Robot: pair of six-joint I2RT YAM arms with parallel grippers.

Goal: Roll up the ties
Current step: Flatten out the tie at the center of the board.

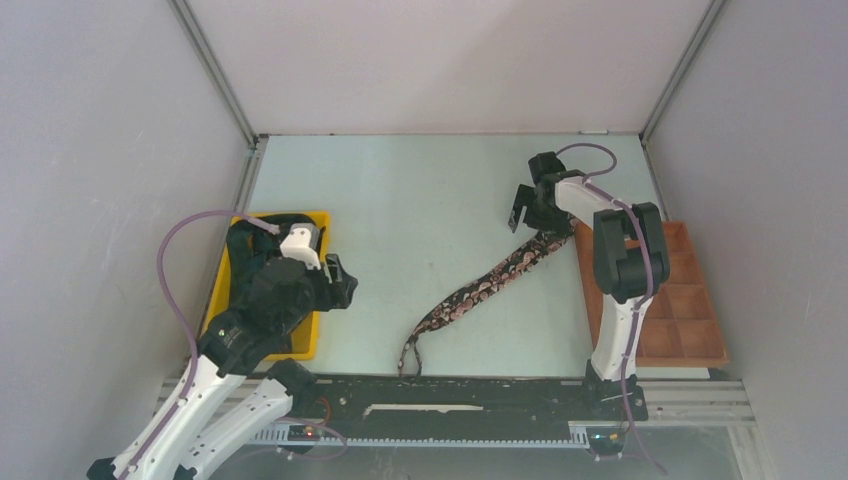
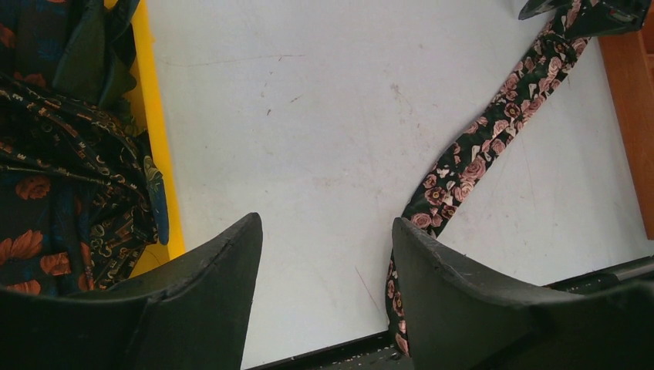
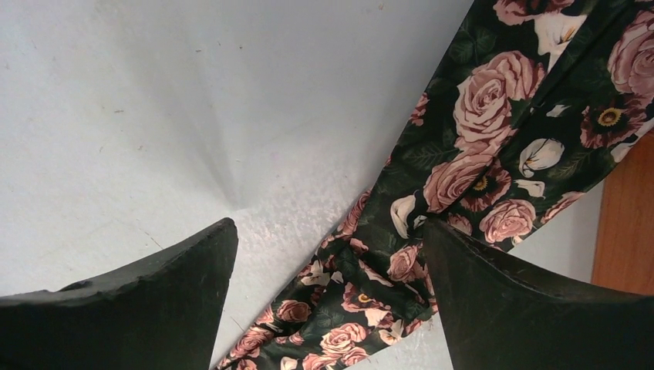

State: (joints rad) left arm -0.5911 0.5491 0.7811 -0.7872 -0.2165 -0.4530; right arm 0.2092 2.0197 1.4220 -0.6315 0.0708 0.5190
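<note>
Right wrist shows the tie (image 3: 463,193) lying beneath the wide-spread right claw (image 3: 328,231).

Fingers (image 3: 131,308) of the right gripper (image 3: 328,231) are matt black. Below them the tie (image 3: 470,146) is soft matt cloth. The table (image 3: 154,116) is smooth and faintly scuffed, and the tray (image 3: 626,223) beside seems bare wood.

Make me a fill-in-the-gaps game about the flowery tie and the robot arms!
1. The flowery tie lies stretched out on the ____.
2. More ties sit piled in a ____ bin on the left.
3. The right arm's fingers, above the tie's wide end, are ____.
Missing words: table; yellow; open.
</note>
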